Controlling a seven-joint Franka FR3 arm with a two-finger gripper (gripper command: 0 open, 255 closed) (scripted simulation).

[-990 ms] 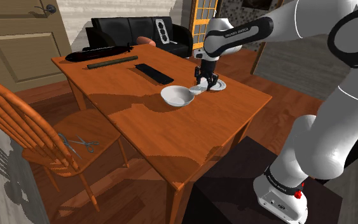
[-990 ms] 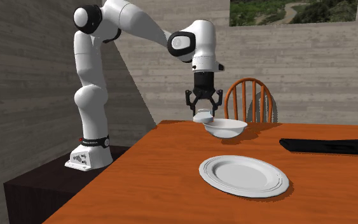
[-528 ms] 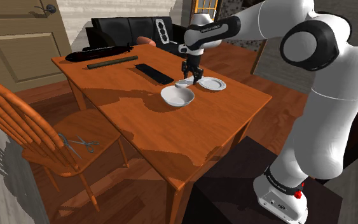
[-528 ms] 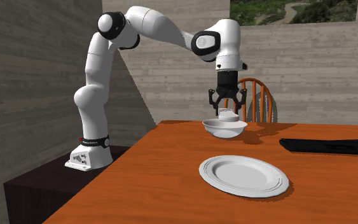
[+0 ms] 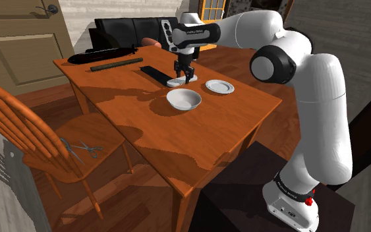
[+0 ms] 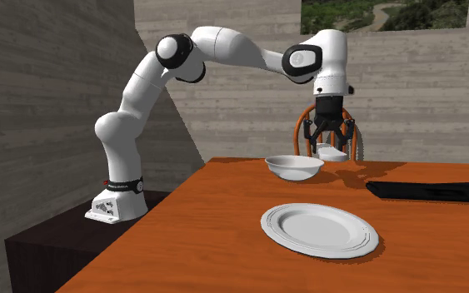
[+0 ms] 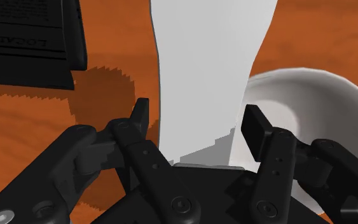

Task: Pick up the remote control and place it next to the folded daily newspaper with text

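My black gripper [image 5: 182,75] is shut on a plain white remote control [image 5: 176,83], which hangs a little above the orange table [image 5: 177,135]. In the wrist view the fingers [image 7: 139,118] clasp the white remote [image 7: 209,70] on both sides. The folded newspaper [image 5: 159,75] is dark with text and lies flat just to the shoulder view's left of the remote. It appears close beside the remote in the wrist view [image 7: 25,38]. From the second exterior view the gripper [image 6: 332,146] holds the remote [image 6: 334,153] to the right of the bowl [image 6: 294,166], with the newspaper [image 6: 432,191] at the right.
A white bowl [image 5: 184,99] and a small white plate [image 5: 219,86] sit near the remote. A black elongated object [image 5: 105,55] and a dark rod [image 5: 116,64] lie at the table's far end. A wooden chair [image 5: 32,132] carrying scissors [image 5: 78,150] stands at the left.
The arm has carried the white remote from the robot's side of the bowl, past the bowl, toward the newspaper. The fingers stayed shut on it throughout.
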